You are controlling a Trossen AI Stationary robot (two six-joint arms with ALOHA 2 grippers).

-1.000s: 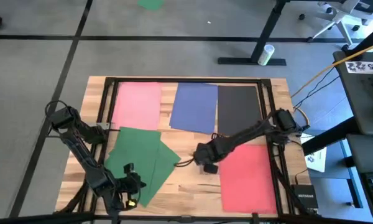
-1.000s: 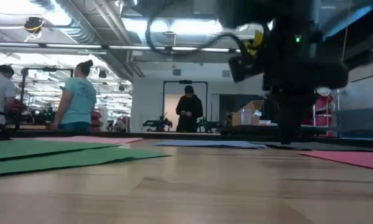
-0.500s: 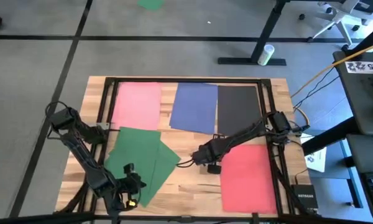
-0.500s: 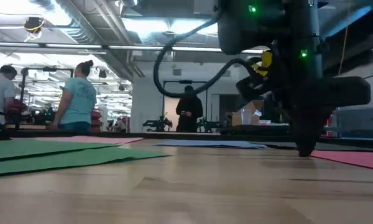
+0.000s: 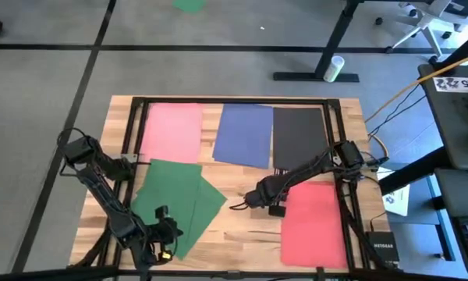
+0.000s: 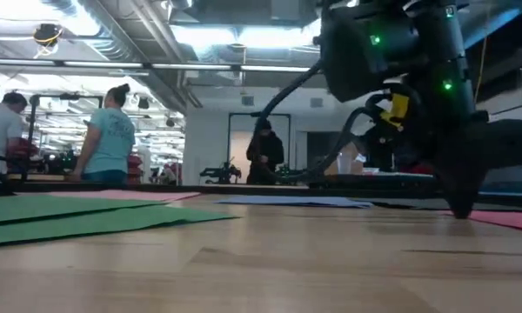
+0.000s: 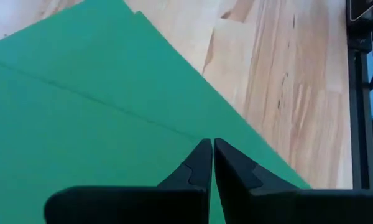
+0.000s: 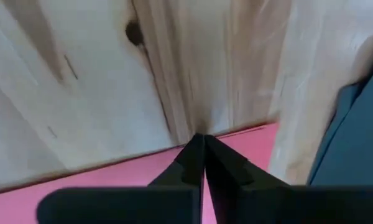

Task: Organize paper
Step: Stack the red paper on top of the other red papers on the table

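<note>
six thin flat sheets of paper lie on the wooden table [image 5: 242, 218]: a pink sheet [image 5: 171, 133], a blue sheet [image 5: 245, 134] and a black sheet [image 5: 298, 139] in a row along the far edge, long sides running front to back, the blue one slightly tilted. two green sheets [image 5: 175, 199] overlap at the left front, the lower one turned diagonally. a red sheet [image 5: 313, 222] lies at the right front, long axis front to back. the right gripper [image 8: 203, 144] reaches low across the table with its fingers pressed together at the red sheet's far left corner, seemingly touching its edge. the left gripper [image 7: 212, 146], fingers also together, sits over the green sheets at the front.
</note>
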